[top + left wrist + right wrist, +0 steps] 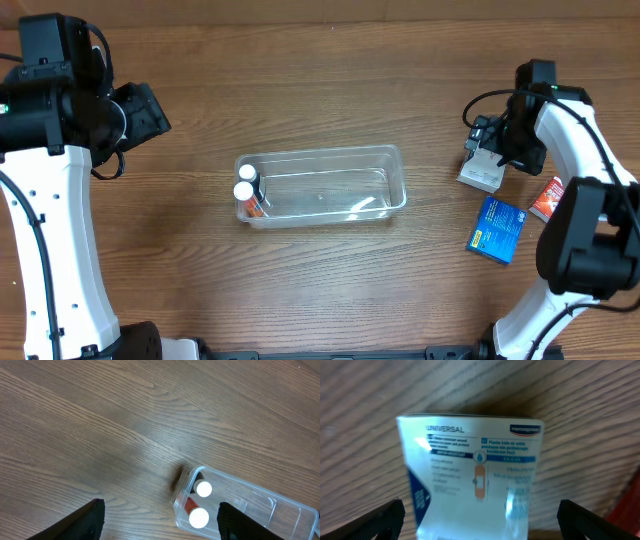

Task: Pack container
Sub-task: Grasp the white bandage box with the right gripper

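The clear plastic container (385, 155) lies mid-table with two white-capped bottles (245, 184) standing in its left end; it also shows in the left wrist view (280, 515) with the bottles (199, 504). My left gripper (160, 522) is open and empty, up and left of the container. My right gripper (480, 520) is open, straddling a white plaster box (470, 460), which sits on the table at the right (481, 173). The fingers stand apart from the box sides.
A blue box (497, 229) lies on the table right of the container, and a small red packet (546, 198) lies further right, next to the right arm. The red packet's edge shows in the right wrist view (627, 510).
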